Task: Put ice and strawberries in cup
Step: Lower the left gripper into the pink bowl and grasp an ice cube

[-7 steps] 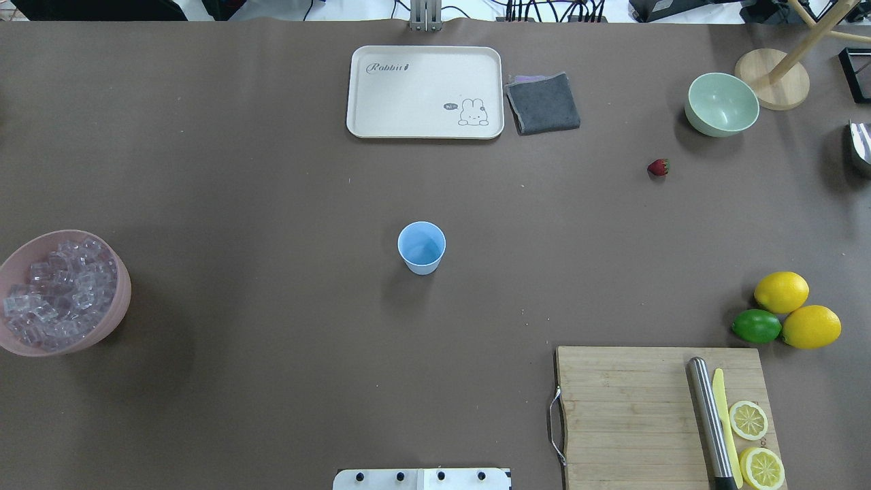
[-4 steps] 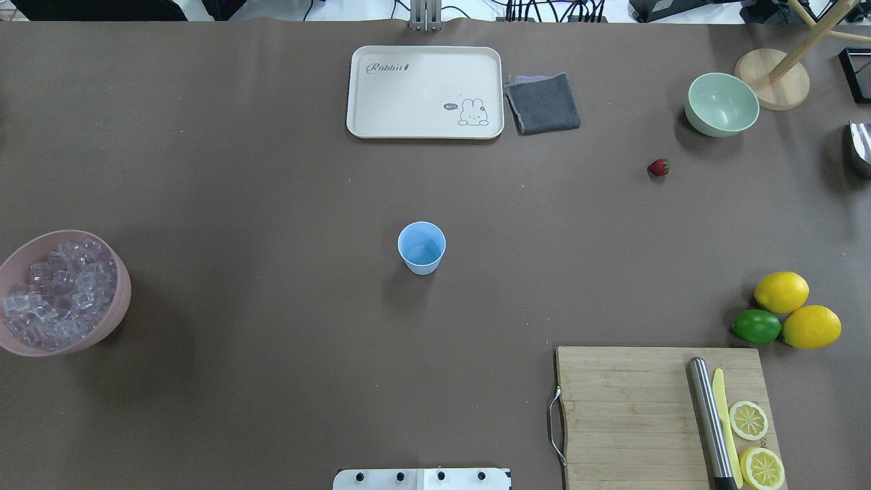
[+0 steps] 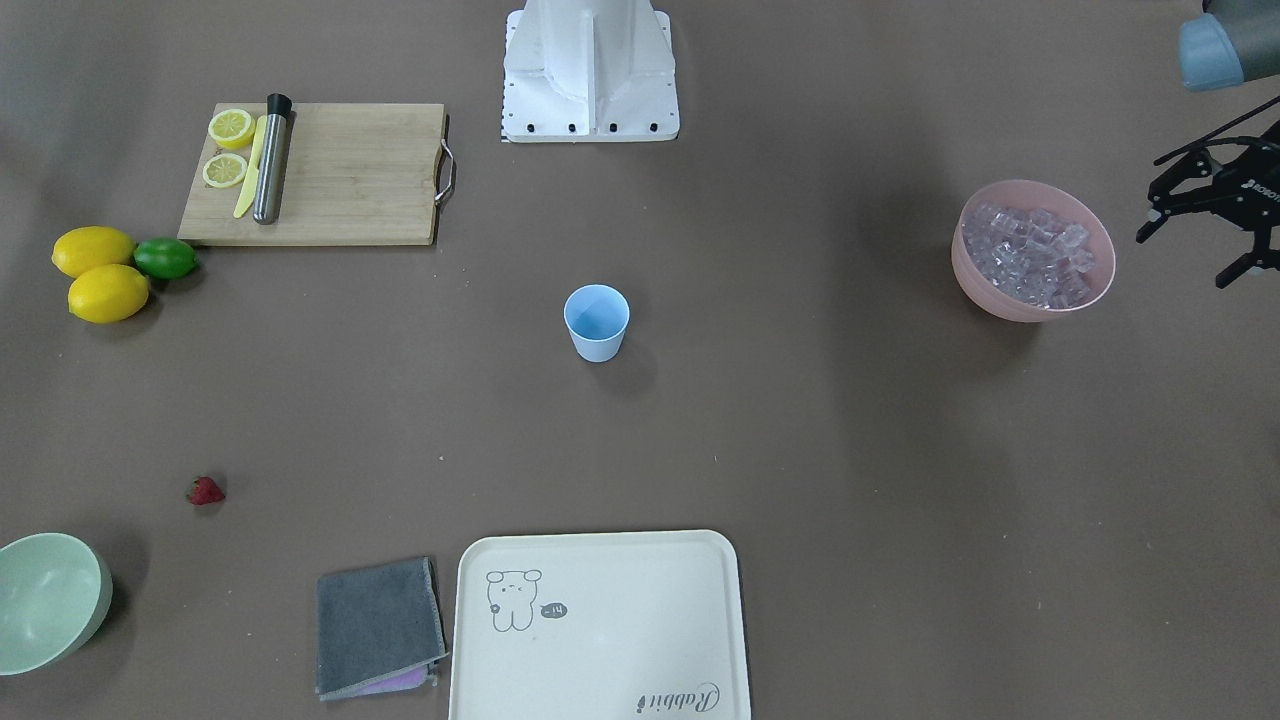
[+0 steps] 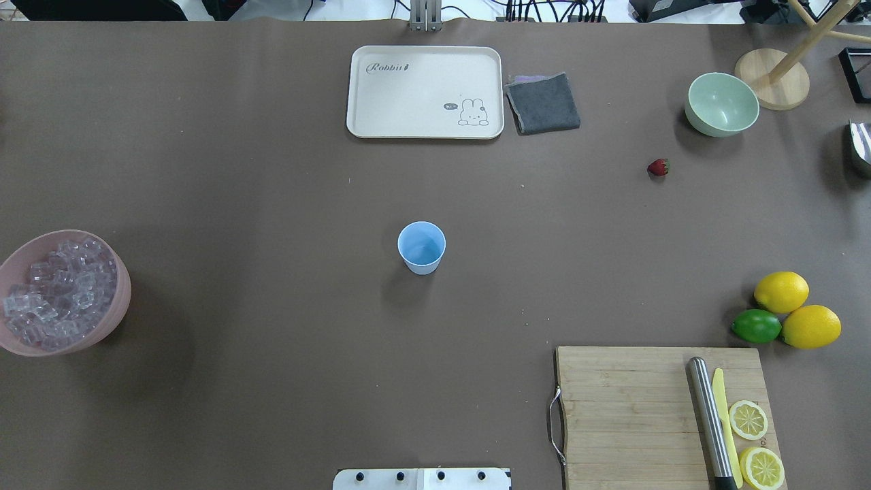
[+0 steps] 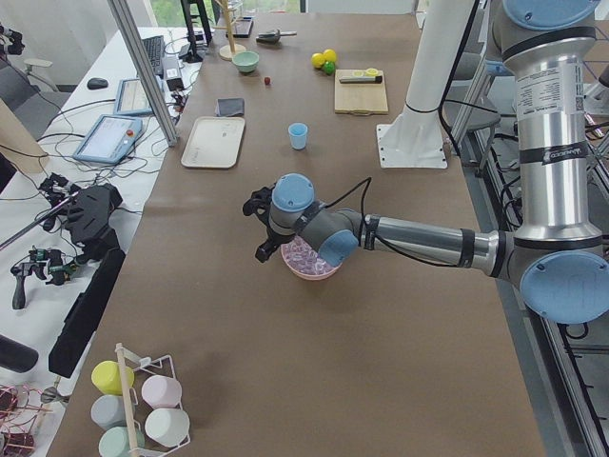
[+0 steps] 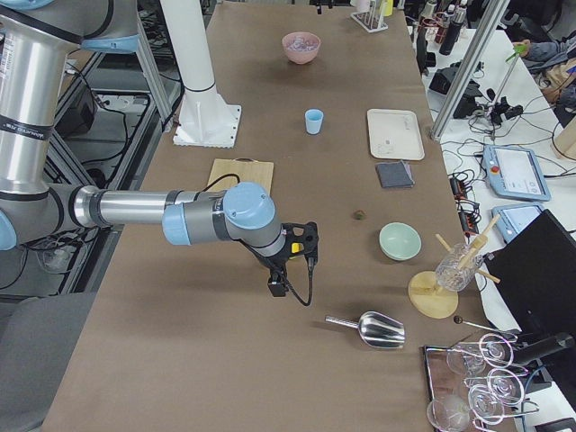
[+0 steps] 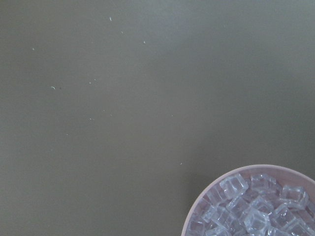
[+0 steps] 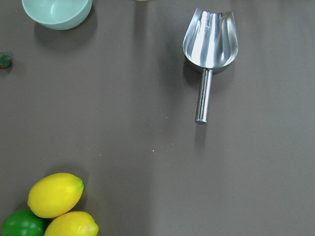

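Blue plastic with nothing in it: the cup (image 4: 421, 246) stands bare mid-bench, so I'd say none of the job is done yet. Ice (image 4: 58, 292) is heaped in the pink bowl (image 4: 122, 299) at the left end, too many cubes to count. The one strawberry (image 4: 658, 167) lies on the bench far right, near the green bowl (image 4: 722, 102). Both have to go in. The left hand (image 3: 1180, 262) hangs near the pink bowl, fingers apart, holding nothing. The right hand (image 6: 277, 283) hovers over the right end; it's spread open. Several cups, one strawberry, two bowls.
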### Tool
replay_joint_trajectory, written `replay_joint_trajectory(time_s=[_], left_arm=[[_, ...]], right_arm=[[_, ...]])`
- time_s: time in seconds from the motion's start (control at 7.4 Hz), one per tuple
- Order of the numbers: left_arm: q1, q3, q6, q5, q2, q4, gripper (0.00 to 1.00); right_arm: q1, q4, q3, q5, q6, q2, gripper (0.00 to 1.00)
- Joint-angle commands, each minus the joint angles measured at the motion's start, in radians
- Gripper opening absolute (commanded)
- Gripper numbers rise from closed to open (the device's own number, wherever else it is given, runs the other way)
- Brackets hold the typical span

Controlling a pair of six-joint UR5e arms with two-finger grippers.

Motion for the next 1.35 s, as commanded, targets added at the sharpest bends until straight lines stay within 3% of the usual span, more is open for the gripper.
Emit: replay_joint_trajectory(time_s=[0.0, 0.27, 0.68, 1.22], left_arm=[[0.109, -0.083, -0.047, 0.088, 0.085, -0.008, 0.99], [0.157, -0.085, -0.051, 0.101, 0.094, -0.050, 0.97], [0.281, -0.082, -0.017, 0.206, 0.094, -0.082, 0.88], [0.283, -0.060, 0.151, 0.208, 0.129, -0.084, 0.82]], right_arm=[[0.000, 0.000, 0.000, 0.001, 0.000, -0.002, 1.00], [0.000, 0.000, 0.000, 0.001, 0.000, -0.008, 1.00], [0.000, 0.000, -0.005, -0.002, -0.002, -0.008, 1.00], [0.000, 0.000, -0.005, -0.002, -0.002, -0.008, 1.00]])
